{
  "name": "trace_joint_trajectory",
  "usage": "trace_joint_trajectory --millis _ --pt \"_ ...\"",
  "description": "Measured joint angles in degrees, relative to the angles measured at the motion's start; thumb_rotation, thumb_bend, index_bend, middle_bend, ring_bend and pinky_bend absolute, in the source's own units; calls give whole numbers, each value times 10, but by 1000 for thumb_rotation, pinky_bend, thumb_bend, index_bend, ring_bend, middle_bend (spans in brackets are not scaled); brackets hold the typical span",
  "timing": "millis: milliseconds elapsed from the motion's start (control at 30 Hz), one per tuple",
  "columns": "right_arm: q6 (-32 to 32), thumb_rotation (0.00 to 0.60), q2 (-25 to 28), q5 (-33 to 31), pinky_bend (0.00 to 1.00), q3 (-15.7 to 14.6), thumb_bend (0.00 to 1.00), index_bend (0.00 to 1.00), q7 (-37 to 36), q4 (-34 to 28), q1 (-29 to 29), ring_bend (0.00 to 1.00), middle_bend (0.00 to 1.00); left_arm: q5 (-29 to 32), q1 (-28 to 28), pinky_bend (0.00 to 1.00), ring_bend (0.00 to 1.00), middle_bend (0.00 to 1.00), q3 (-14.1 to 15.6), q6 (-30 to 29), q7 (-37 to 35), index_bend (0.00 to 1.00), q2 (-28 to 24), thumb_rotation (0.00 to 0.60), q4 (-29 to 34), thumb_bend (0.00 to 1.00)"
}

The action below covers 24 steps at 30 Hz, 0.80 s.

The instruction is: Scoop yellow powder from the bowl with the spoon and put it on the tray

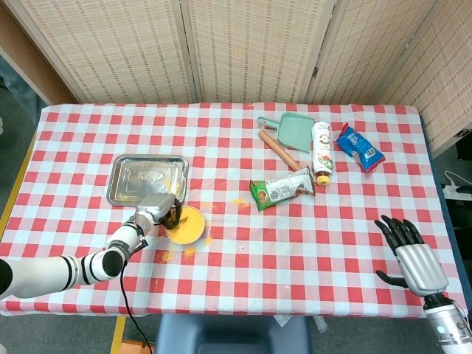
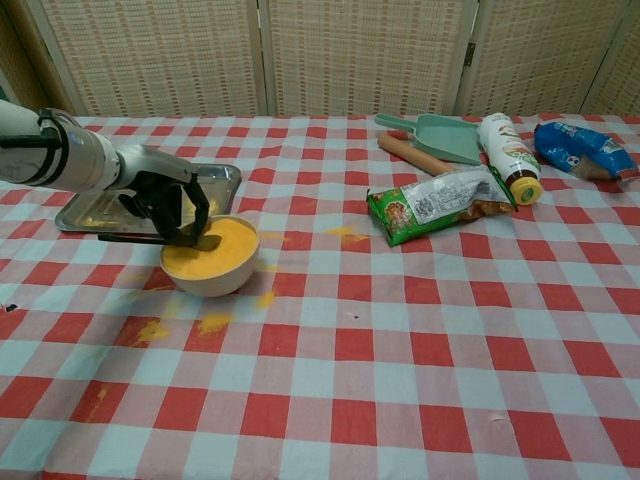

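- Right now the left hand (image 2: 168,208) is gripping the spoon (image 2: 150,239), its dark fingers (image 2: 185,215) curling around the handle, which is running out level to the left in the chest view.
- The spoon's tip is sitting near the middle of the bowl (image 2: 210,262), just over the yellow powder (image 2: 215,250); whether it is carrying any powder I cannot tell.
- The bowl is standing on the checked cloth (image 2: 400,340), just in front of the tray's right corner — close beside it, not on it.
- The tray (image 1: 122,183) is lying flat behind the hand, with a little yellow showing near its right edge in the head view.
- Yellow spills (image 2: 180,326) are lying on the cloth in front of the bowl, and a smaller patch (image 2: 343,234) is sitting to its right.
- The right hand (image 1: 411,251) is hovering at the far right edge of the table, fingers spread and holding nothing — well apart from the bowl.
- Further back, a green packet (image 2: 440,203), a bottle (image 2: 508,144), a blue packet (image 2: 582,147), a dustpan (image 2: 445,136) and a rolling pin (image 2: 410,152) are lying together, the bottle on its side.
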<state>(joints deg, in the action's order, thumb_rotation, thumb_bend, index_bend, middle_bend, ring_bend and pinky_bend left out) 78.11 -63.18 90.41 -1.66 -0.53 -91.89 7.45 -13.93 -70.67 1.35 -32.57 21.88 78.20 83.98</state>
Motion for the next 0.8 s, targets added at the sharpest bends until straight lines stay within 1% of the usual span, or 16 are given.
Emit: trace_joint_trajectory --millis 100,233,400,600,733,800 --pt "0 600 0 -1 0 1 86 0 0 0 0 0 0 5 -5 1000 1000 1000 4 5 -7 622 2 600 -7 850" --pt "0 600 0 -2 0 1 86 0 0 0 0 0 0 -4 -5 1000 1000 1000 2 7 -20 615 -2 600 2 847" --pt "2 600 1 1 0 0 86 0 0 -1 -1 0 0 -20 -5 1000 1000 1000 4 -1 -27 572 -7 600 17 805" --pt "6 600 3 4 0 -1 86 0 -2 -2 -3 0 0 -29 -3 1000 1000 1000 4 -15 -37 480 -6 600 23 676" --pt "6 600 4 5 0 -2 87 0 -3 -2 -2 0 0 -44 3 1000 1000 1000 -1 -28 -45 432 -9 600 31 613" --pt "7 600 4 6 0 -2 87 0 -4 -2 -3 0 0 -50 5 1000 1000 1000 -2 -30 -47 415 -11 600 34 598"
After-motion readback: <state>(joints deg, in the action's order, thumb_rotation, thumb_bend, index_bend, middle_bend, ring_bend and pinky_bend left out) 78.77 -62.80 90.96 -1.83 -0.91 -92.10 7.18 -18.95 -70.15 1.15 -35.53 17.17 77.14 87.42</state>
